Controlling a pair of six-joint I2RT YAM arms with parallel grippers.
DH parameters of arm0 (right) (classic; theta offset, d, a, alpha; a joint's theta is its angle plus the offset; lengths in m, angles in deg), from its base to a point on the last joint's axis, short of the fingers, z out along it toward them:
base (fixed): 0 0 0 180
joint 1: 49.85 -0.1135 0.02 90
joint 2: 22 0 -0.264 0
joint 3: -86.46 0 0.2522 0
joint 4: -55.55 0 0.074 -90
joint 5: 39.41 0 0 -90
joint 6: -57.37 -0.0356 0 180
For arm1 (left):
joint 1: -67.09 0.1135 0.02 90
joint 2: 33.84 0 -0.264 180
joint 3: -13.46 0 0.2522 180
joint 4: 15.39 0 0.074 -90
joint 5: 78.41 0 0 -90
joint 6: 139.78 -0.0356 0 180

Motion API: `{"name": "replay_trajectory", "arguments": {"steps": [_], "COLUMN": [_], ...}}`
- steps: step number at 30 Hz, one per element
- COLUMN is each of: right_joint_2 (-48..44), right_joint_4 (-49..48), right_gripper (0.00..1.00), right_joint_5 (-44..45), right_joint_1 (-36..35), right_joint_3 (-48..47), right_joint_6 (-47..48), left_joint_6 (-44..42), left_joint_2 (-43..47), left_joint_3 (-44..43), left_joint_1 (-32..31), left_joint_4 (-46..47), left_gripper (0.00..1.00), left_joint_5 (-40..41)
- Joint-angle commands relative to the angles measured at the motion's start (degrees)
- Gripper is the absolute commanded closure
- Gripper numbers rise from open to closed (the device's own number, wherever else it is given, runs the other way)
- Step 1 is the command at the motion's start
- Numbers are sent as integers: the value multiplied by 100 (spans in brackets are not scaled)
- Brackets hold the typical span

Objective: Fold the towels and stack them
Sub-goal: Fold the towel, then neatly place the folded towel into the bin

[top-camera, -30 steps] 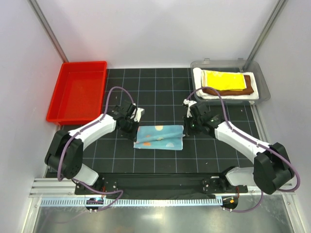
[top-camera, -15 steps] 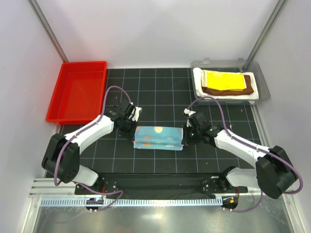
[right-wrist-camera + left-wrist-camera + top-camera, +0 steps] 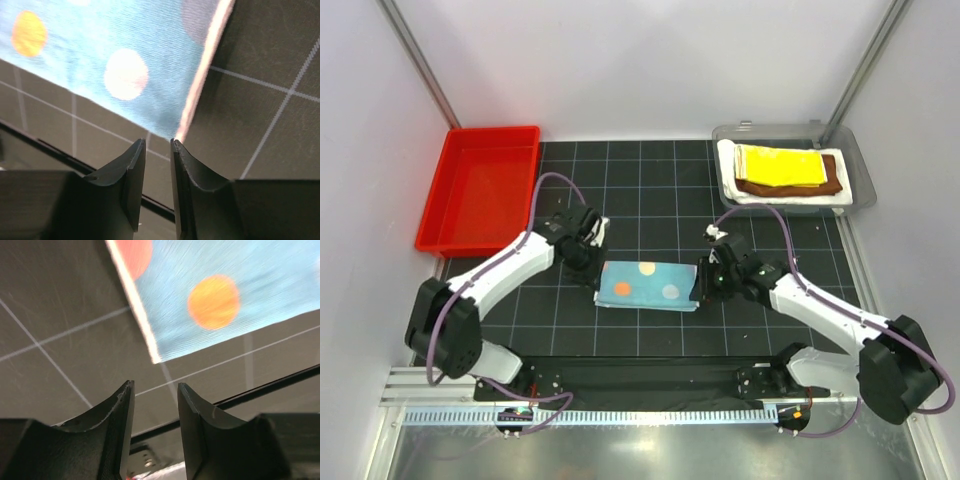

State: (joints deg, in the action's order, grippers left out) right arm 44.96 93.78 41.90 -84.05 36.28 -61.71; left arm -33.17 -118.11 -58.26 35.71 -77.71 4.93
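The light blue towel [image 3: 647, 285] lies lengthwise left-to-right between left tool [image 3: 590, 252] and right tool [image 3: 708, 280], both narrowly parted, empty, equally near.

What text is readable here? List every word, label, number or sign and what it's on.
None can be read.
The light blue towel bears only coloured spots, no lettering.
The yellow towel in the clear bin shows no legible print from above.
The toothed strip along the near edge has marks too small to read.
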Motion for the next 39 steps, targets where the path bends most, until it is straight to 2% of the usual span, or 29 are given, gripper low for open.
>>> {"name": "replay_trajectory", "arguments": {"steps": [1,3,6,12,14,18,19,21,22,25,29,35,38,39], "right_joint_2": [-280,-157,184,388,502,441,389,300,300,493,1019,1539,1662,1671], "right_joint_4": [-160,-668,-969,-1752,-1718,-1245,-1164,-945,-918,-917,-1014,-1233,-1400,-1453], "right_gripper": [66,66,66,66,65,52,45,41,35,31,30,28,31,36], "right_joint_5": [-256,-335,-230,-195,-177,51,173,481,517,526,614,482,263,193], "right_joint_1": [-26,-17,-26,-26,-17,-26,-17,0,44,88,106,124,124,124], "right_joint_3": [-329,-313,-287,425,426,171,84,-39,-66,-145,-224,-339,-225,-129], "right_joint_6": [-589,-878,-941,-1153,-1065,-863,-845,-775,-766,-731,-617,-520,-546,-572], "left_joint_6": [606,940,1336,1574,1662,1698,1689,1653,1653,1654,1574,1548,1600,1609], "left_joint_2": [604,692,465,113,7,-37,-46,-63,-28,60,-54,-353,-450,-494], "left_joint_3": [-524,-226,249,977,1084,1067,954,760,637,295,-14,178,311,389], "left_joint_1": [-53,-53,-53,-53,-53,-53,-53,-53,-53,-53,-27,325,430,457], "left_joint_4": [265,1117,1716,1911,1911,1762,1579,1350,1288,1068,716,891,1102,1155], "left_gripper": [57,57,58,60,60,59,59,59,58,53,51,50,50,50], "left_joint_5": [-132,-712,-1083,-777,-688,-557,-443,-232,-187,-73,479,279,130,60]}}
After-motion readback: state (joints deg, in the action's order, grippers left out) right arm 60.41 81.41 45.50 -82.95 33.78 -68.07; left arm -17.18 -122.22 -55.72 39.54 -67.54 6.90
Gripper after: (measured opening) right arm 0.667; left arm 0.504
